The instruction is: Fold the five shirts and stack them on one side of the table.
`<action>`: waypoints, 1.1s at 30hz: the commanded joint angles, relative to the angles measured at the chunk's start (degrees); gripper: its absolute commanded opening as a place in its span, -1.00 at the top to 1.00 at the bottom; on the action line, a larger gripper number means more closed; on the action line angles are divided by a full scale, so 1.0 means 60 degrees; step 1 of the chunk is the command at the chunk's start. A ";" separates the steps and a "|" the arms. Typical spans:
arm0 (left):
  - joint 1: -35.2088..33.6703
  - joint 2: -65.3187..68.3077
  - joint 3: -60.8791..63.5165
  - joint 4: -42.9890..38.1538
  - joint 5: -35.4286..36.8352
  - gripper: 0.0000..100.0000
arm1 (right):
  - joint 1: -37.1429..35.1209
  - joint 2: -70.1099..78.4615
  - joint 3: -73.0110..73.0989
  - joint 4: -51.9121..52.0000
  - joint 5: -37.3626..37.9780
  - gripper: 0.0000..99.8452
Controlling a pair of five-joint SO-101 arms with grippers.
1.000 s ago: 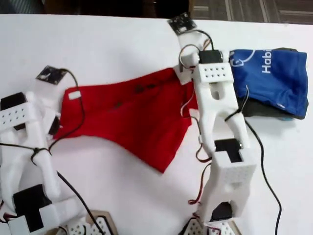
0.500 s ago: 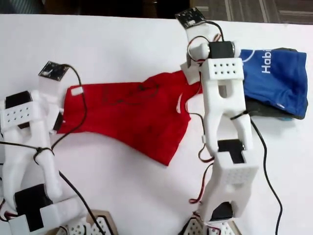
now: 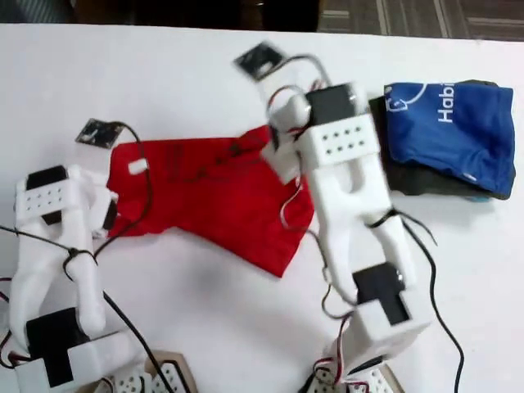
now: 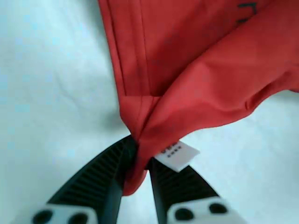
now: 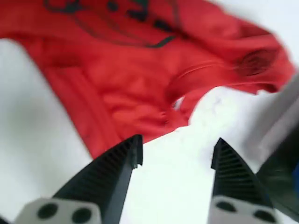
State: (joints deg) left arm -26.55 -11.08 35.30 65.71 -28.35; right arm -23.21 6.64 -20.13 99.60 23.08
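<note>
A red shirt (image 3: 213, 196) lies crumpled across the middle of the white table (image 3: 188, 74). My left gripper (image 3: 123, 168) is at the shirt's left corner. In the left wrist view this gripper (image 4: 138, 158) is shut on a bunched fold of the red shirt (image 4: 196, 79), next to its white label (image 4: 180, 154). My right gripper (image 3: 277, 155) hovers over the shirt's right end. In the right wrist view it (image 5: 178, 144) is open, with nothing between its fingers and the red shirt (image 5: 126, 79) just beyond them. A folded blue shirt (image 3: 450, 131) tops a dark one (image 3: 417, 180) at the right.
The folded stack sits close to the table's right edge, just beside the right arm's upper link (image 3: 352, 205). Both arm bases stand at the near edge. Bare table lies in front of the red shirt and along the far left.
The right gripper has let go of the shirt's right end and swung left over it. The shirt has sagged onto the table. The left gripper has shifted slightly, still holding its corner.
</note>
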 commanded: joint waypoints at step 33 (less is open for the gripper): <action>0.0117 -0.0264 0.0081 -0.0791 0.0044 0.95 | -0.1692 -0.1209 0.9084 -0.6220 0.0059 0.94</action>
State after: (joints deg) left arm -26.37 -11.08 36.26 61.58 -28.26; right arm -34.99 -0.75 37.36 61.19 23.08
